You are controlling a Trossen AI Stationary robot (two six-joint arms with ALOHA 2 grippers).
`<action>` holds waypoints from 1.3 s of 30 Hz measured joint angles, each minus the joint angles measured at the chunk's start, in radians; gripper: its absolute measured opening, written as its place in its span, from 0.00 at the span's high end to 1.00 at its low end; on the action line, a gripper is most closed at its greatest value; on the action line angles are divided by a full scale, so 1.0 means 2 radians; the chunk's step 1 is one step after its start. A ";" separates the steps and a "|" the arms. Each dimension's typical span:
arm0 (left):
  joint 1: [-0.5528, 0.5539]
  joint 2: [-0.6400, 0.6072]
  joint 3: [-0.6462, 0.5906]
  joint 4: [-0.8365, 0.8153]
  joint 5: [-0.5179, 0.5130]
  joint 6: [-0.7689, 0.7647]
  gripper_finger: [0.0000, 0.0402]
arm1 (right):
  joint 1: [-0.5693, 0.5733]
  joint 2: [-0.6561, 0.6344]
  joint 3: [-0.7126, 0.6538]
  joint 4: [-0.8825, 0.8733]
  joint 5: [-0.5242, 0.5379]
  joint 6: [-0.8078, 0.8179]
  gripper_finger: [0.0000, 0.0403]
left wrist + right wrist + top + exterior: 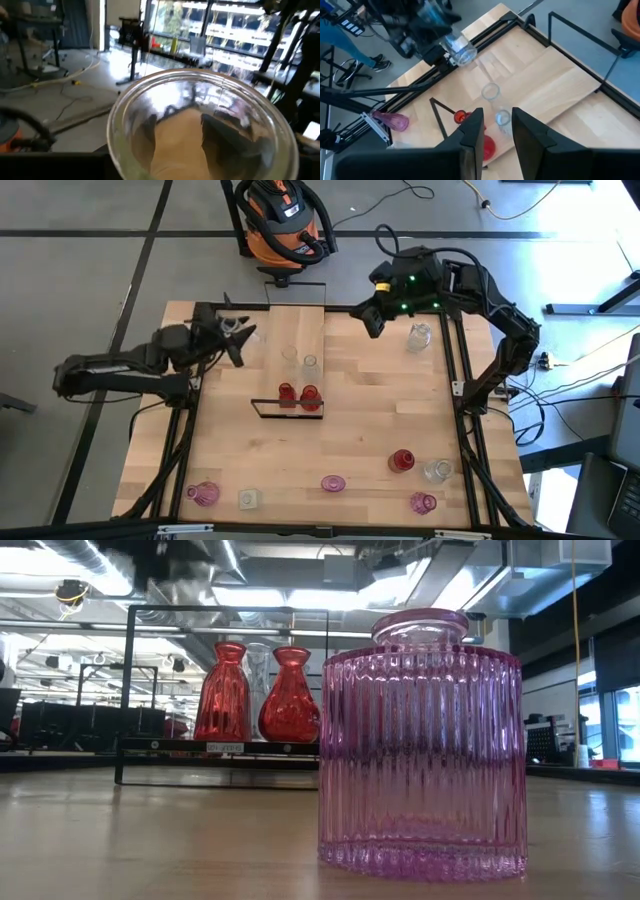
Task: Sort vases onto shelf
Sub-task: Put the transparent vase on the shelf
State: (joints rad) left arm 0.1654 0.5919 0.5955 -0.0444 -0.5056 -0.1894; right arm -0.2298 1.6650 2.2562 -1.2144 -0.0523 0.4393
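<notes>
Vacuum (283, 220) beyond shelf (300, 330), pink vase (422, 745) foreground

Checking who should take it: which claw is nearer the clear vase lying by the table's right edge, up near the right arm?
Right. The right claw hangs just beside that clear vase. The left claw, holding another clear vase, is across the shelf from it.

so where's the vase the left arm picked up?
In the high view the clear vase is held in the left gripper, above the table's far left, just left of the shelf.
</notes>
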 joint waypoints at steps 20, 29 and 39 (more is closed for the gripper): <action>-0.001 0.052 -0.126 0.047 0.059 -0.016 0.62 | 0.000 0.001 0.000 0.000 0.010 0.000 0.79; -0.001 0.126 -0.126 0.083 0.054 -0.010 0.62 | 0.000 0.001 0.000 0.001 0.018 0.003 0.79; -0.003 0.190 -0.126 0.131 -0.051 -0.113 0.62 | 0.000 0.001 0.000 -0.004 0.019 0.014 0.79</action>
State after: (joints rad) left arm 0.1592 0.9720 0.3431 0.2173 -0.6073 -0.4160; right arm -0.2295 1.6661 2.2555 -1.2231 -0.0143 0.4683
